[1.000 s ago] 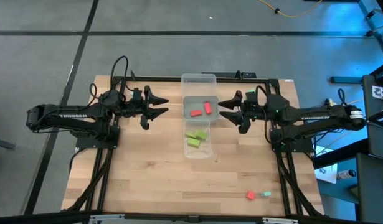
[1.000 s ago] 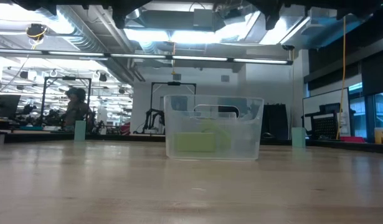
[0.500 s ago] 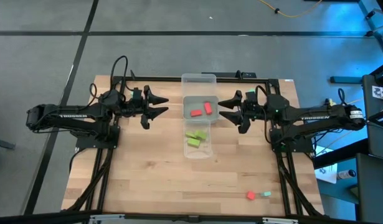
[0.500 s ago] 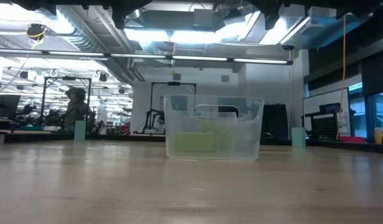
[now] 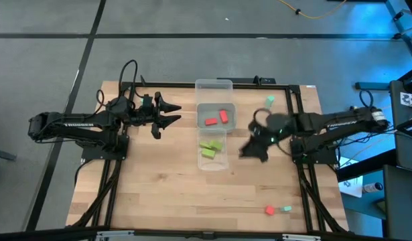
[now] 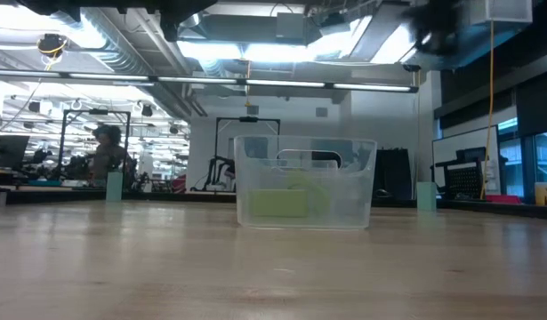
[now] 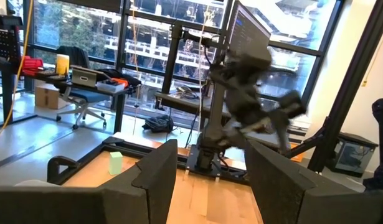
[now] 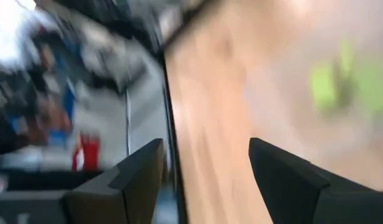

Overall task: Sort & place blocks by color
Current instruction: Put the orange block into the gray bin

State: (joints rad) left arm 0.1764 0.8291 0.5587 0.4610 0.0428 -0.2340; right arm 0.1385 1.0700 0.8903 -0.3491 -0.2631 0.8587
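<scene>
A clear tray (image 5: 214, 163) stands mid-table. Its middle compartment holds two red blocks (image 5: 217, 118) and its near one several lime blocks (image 5: 210, 148), which show through the wall as lime blocks (image 6: 277, 203) in the low view. A mint block (image 5: 268, 100) lies right of the tray, toward the far edge. A red block (image 5: 269, 210) and another mint block (image 5: 287, 209) lie near the table's near right corner. My left gripper (image 5: 171, 114) hovers open left of the tray. My right gripper (image 5: 249, 150), blurred, is open right of the tray's near end, above the table.
The tray's far compartment (image 5: 214, 90) holds nothing that shows. Bare wood lies between the tray and the near edge. In the low view a mint block (image 6: 113, 185) stands far left and another mint block (image 6: 425, 196) far right; a person shows in the room behind.
My right gripper has swung from beside the tray's middle toward the table's near edge and tipped downward, moving fast enough to blur. This uncovered a mint block that lay under the arm. The left arm and all blocks kept still.
</scene>
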